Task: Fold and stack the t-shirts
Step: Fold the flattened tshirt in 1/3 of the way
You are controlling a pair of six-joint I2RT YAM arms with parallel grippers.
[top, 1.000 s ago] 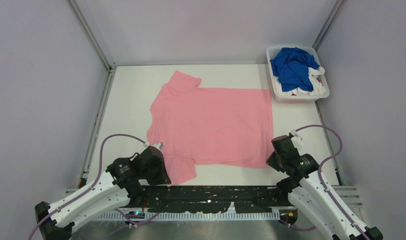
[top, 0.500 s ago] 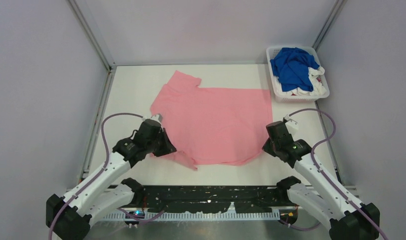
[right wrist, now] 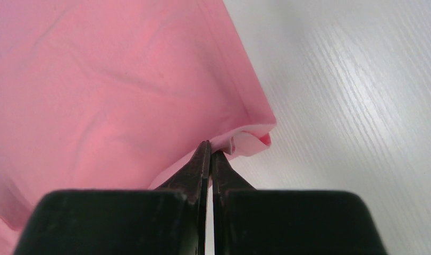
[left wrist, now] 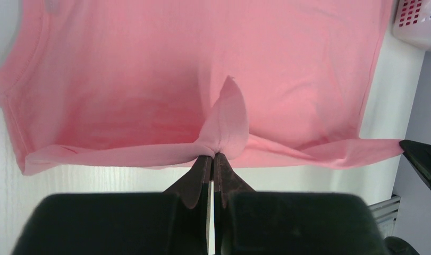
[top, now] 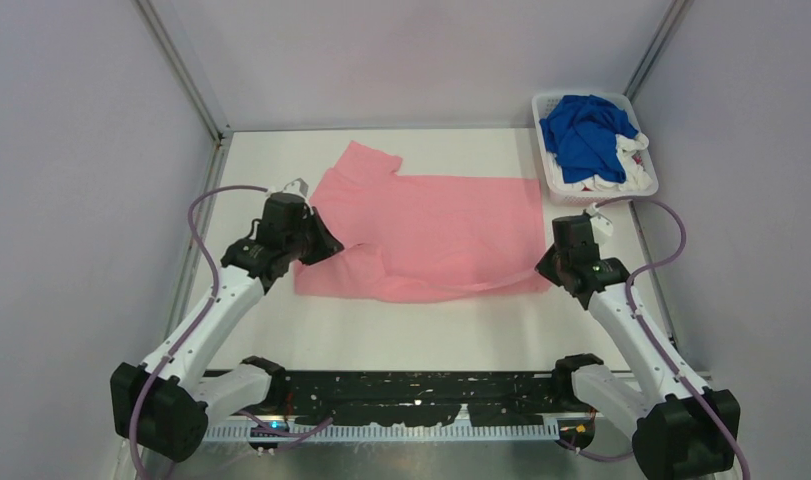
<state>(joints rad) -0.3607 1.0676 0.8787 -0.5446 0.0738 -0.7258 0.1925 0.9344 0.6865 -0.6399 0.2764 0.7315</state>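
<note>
Across the middle of the white counter [top: 431, 330] lies the light pink t-shirt [top: 441, 220], its far part flat on the surface and one short sleeve [top: 369, 160] pointing to the far left. Its near edge is raised off the counter and doubled over the flat part, drawn into a taut band that runs from left to right between the two arms.

At the left end of that band the left claw [left wrist: 213, 159] is pinched tight on a gather of pink cloth, and a small pointed flap of cloth stands up just beyond its tips. At the right end the right claw [right wrist: 210, 151] is likewise closed hard on the shirt's near right corner, where the hem curls back on itself; bare counter shows to the right of it. The two claws are well apart, one at each side of the shirt.

Beyond the shirt, in the far right corner of the counter, stands a white slatted basket [top: 596, 197]. A crumpled royal blue t-shirt [top: 581, 130] lies on top inside it, with white t-shirts [top: 631, 175] showing beneath along the right and near sides.
</note>
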